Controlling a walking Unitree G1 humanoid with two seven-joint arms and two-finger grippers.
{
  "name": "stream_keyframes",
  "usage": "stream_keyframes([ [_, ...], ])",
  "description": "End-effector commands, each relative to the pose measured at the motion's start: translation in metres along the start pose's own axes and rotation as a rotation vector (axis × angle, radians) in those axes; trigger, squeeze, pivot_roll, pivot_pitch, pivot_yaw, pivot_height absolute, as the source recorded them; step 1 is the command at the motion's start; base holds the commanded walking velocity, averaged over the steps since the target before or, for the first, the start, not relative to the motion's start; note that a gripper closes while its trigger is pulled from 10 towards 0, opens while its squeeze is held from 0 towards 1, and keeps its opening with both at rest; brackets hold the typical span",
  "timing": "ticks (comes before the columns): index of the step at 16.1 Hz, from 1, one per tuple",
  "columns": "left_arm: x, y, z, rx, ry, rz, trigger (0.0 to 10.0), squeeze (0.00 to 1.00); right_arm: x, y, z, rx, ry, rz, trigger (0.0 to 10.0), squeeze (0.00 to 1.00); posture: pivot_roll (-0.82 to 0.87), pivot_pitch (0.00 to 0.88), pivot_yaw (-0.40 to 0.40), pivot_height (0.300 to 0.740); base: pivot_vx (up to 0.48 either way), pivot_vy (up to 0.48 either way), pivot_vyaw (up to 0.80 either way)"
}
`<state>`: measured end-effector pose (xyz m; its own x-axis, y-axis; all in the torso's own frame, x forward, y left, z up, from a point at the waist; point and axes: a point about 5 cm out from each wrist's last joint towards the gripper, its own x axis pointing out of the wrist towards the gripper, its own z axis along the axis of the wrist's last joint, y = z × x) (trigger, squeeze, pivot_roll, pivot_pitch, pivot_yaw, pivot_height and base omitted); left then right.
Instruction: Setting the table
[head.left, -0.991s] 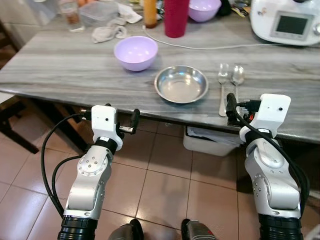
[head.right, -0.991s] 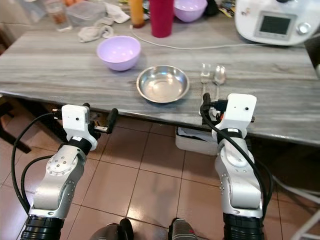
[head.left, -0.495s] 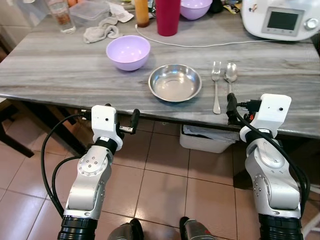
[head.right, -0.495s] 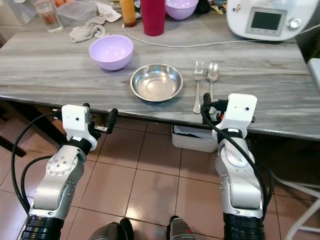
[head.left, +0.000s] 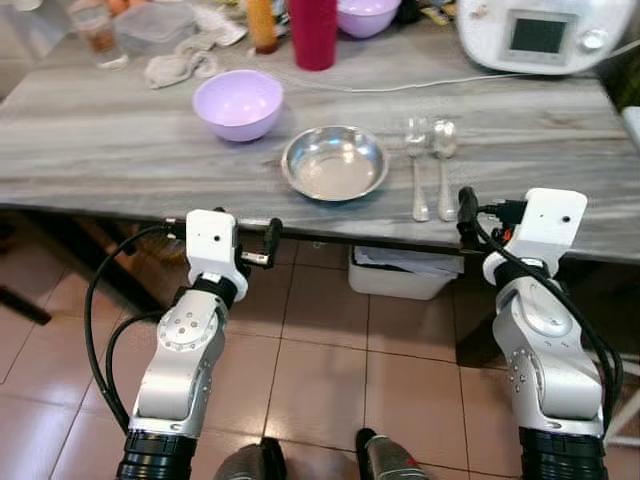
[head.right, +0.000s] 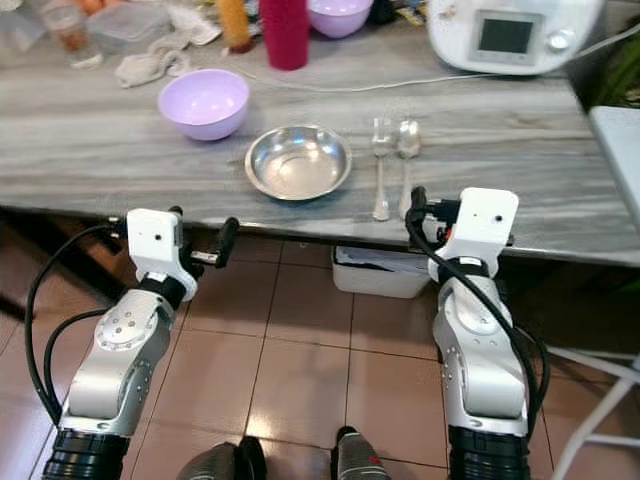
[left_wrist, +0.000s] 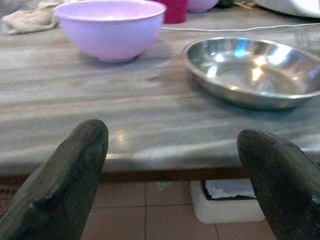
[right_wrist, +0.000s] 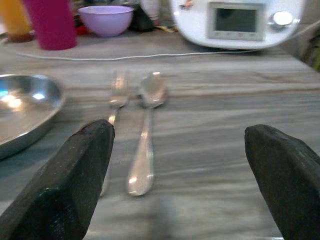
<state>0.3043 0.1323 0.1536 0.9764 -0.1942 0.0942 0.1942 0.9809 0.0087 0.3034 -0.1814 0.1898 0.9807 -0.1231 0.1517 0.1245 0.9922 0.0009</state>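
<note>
On the grey stone table lies a round steel plate. To its right a fork and a spoon lie side by side. A light purple bowl stands to the plate's left. My left gripper is open and empty, held just before the table's front edge, facing the bowl and plate. One of its fingers shows below the edge. My right gripper is open and empty too, level with the tabletop and pointing at the fork and spoon.
At the back stand a white kitchen appliance, a red cup, a second purple bowl, an orange bottle, a cloth and a white cable. A white bin sits under the table on the tiled floor.
The whole picture has slid a little to the left, so the camera has moved. Both grippers stay open at the table edge; nothing on the table has shifted.
</note>
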Motion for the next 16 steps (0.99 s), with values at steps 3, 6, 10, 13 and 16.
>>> stream_keyframes([
  [3, -0.002, 0.002, -0.003, 0.013, 0.023, 0.011, 10.0, 0.00, -0.001, -0.001, -0.005, -0.005, 0.015, -0.008, 10.0, 0.00, -0.23, 0.195, 0.029, 0.740, -0.295, 0.000, 0.00],
  [6, -0.003, 0.002, -0.005, 0.016, 0.024, 0.014, 10.0, 0.00, -0.003, -0.001, -0.006, -0.003, 0.009, -0.004, 10.0, 0.00, -0.23, 0.182, 0.032, 0.740, -0.308, 0.000, 0.00],
  [10, -0.003, 0.000, -0.005, 0.016, 0.022, 0.012, 10.0, 0.00, 0.000, 0.000, -0.006, -0.011, -0.003, -0.003, 10.0, 0.00, -0.22, 0.164, 0.037, 0.740, -0.306, 0.000, 0.00],
  [13, -0.001, 0.002, -0.007, 0.021, 0.027, 0.016, 10.0, 0.00, 0.001, 0.000, -0.009, -0.021, -0.017, 0.007, 10.0, 0.00, -0.22, 0.134, 0.046, 0.740, -0.305, 0.000, 0.00],
  [16, 0.001, 0.003, -0.009, 0.022, 0.025, 0.020, 10.0, 0.00, 0.000, 0.009, -0.007, -0.019, -0.048, 0.095, 10.0, 0.00, -0.22, 0.112, 0.042, 0.740, -0.299, 0.000, 0.00],
])
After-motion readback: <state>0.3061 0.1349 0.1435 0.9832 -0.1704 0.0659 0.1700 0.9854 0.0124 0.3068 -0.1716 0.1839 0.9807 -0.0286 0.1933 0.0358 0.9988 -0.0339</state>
